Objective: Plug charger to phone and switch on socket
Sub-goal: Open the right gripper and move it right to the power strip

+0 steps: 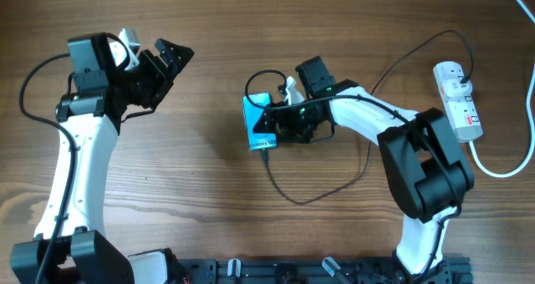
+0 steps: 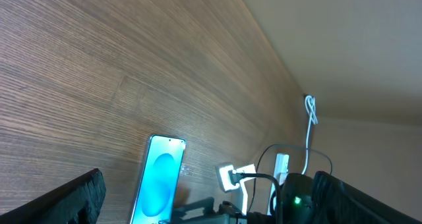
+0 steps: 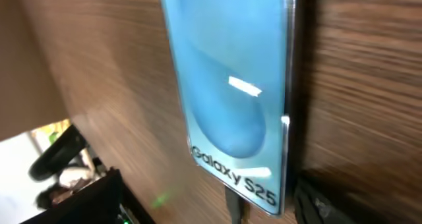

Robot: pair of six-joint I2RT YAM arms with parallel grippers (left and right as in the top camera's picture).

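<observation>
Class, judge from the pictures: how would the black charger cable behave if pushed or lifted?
Probably floppy: the charger lies in loose curves on the table, so a push would likely bend it, not slide it whole. Its tip seems seated in the phone, so a tug may drag the phone along.

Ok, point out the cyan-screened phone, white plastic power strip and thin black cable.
Phone (image 3: 231, 105), right wrist view, screen middle.
Power strip (image 1: 461, 110), overhead view, body middle.
Black cable (image 1: 297, 201), overhead view, loop bottom.
</observation>
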